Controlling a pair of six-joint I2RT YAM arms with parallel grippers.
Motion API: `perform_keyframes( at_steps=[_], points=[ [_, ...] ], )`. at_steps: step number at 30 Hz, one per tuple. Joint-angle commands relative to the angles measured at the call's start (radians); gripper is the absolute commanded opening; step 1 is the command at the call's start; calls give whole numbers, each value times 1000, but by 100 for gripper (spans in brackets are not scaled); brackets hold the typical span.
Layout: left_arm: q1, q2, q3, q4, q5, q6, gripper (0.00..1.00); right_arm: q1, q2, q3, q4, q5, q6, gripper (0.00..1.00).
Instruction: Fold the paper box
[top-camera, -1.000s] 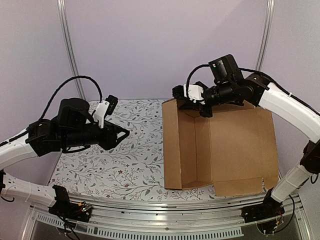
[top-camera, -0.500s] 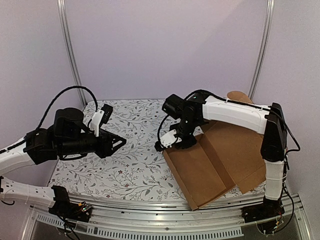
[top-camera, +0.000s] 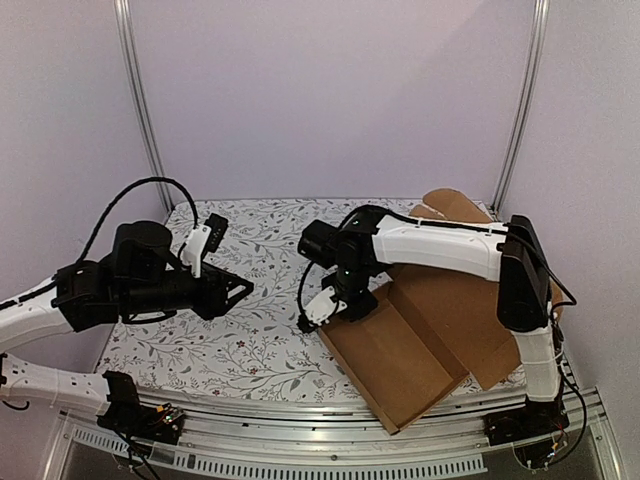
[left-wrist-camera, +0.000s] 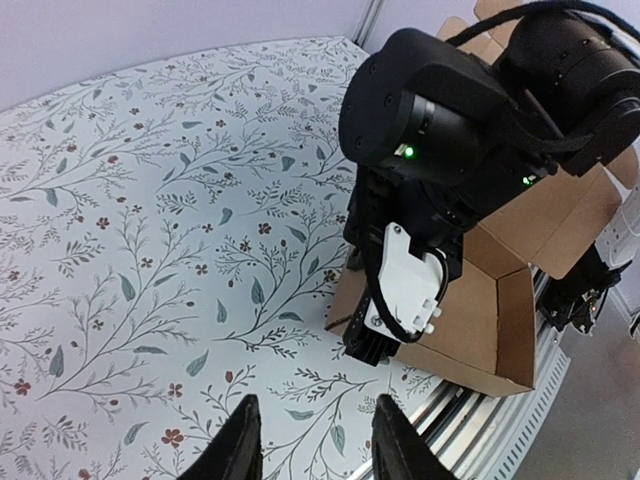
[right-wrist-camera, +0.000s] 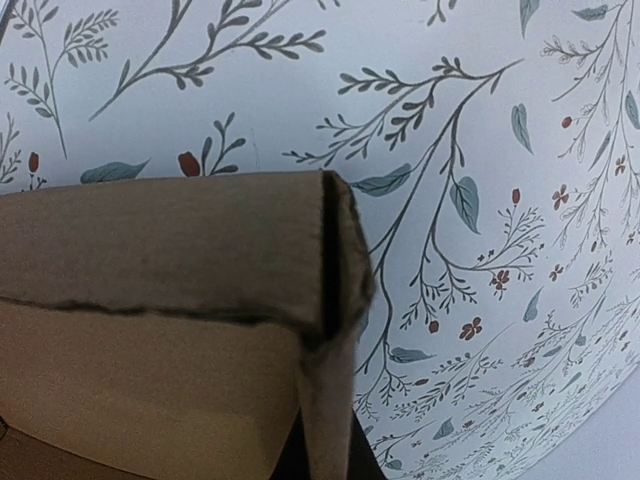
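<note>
A floral tablecloth (top-camera: 260, 340) covers the frame's middle. Against lilac walls (top-camera: 330, 90), a metal pole (top-camera: 141, 100) stands upper left, a second pole (top-camera: 519, 100) upper right. An aluminium rail (top-camera: 330, 450) crosses the bottom.

paper box (top-camera: 400, 350): matt brown corrugated cardboard; tablecloth (top-camera: 250, 340): smooth, floral print

Left hand (left-wrist-camera: 315, 442) open, hovering; right hand (left-wrist-camera: 368, 345) clamped, arm outstretched.

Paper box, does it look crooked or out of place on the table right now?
Yes. The paper box lies skewed to the edges of the table, and its near corner overhangs the front edge above the metal rail. The right gripper pinches its left corner wall.
</note>
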Motion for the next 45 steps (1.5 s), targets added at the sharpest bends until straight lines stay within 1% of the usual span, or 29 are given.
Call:
perform_keyframes(
  at_steps=[1, 5, 9, 14, 20, 27, 30, 32, 37, 41, 45],
  points=[
    [9, 20, -16, 21, 1, -6, 36, 29, 41, 6, 8, 18, 12, 8],
    [9, 26, -21, 23, 1, -11, 36, 42, 51, -19, 39, 24, 20, 15],
    [9, 37, -21, 24, 1, -12, 36, 43, 51, -19, 44, 15, 31, 18],
    [9, 63, -13, 31, 0, -10, 36, 44, 28, -29, 42, 18, 35, 33],
    [9, 97, 8, 46, 1, -3, 36, 49, -19, -81, 60, 32, 45, 38],
    [11, 170, 47, 65, 6, 19, 37, 51, -127, -179, 101, 33, 78, 42],
    [12, 210, 63, 81, 7, 30, 37, 54, -186, -226, 127, 33, 100, 46],
    [15, 238, 77, 97, 19, 36, 38, 57, -231, -254, 139, 35, 117, 52],
    [20, 325, 118, 131, 59, 57, 41, 65, -329, -310, 142, 49, 173, 56],
    [21, 427, 180, 138, 91, 90, 43, 67, -422, -347, 148, 30, 257, 57],
    [28, 542, 244, 144, 130, 123, 48, 67, -531, -386, 170, 52, 415, 61]
  ],
)
